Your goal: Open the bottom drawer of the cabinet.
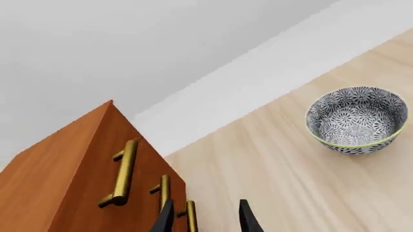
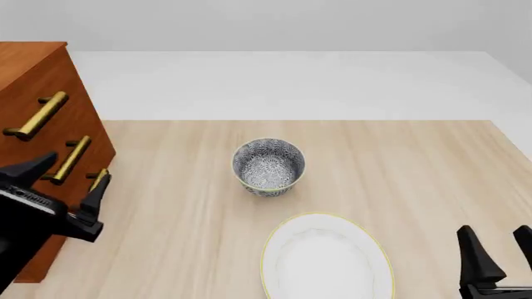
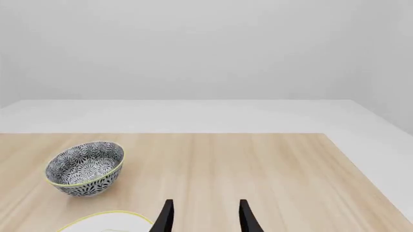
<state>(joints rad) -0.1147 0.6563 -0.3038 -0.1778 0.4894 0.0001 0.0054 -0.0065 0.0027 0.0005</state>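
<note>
The bottom drawer (image 2: 93, 187) looks stiff and heavy; hold its brass handle (image 2: 99, 180). The left gripper (image 2: 62, 187) is open short of it, grasping nothing.

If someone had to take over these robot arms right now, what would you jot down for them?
Left hand: open, holding nothing, right in front of the cabinet, with the bottom drawer's brass handle still ahead of its fingers, not yet between them.
Right hand: open, holding nothing, low at the near right of the table, away from the job.
The patterned bowl and white plate sit mid-table, not involved.
Under way: approach to the handle.
Left: close on the handle, pull the drawer out. All three drawers look shut.
</note>
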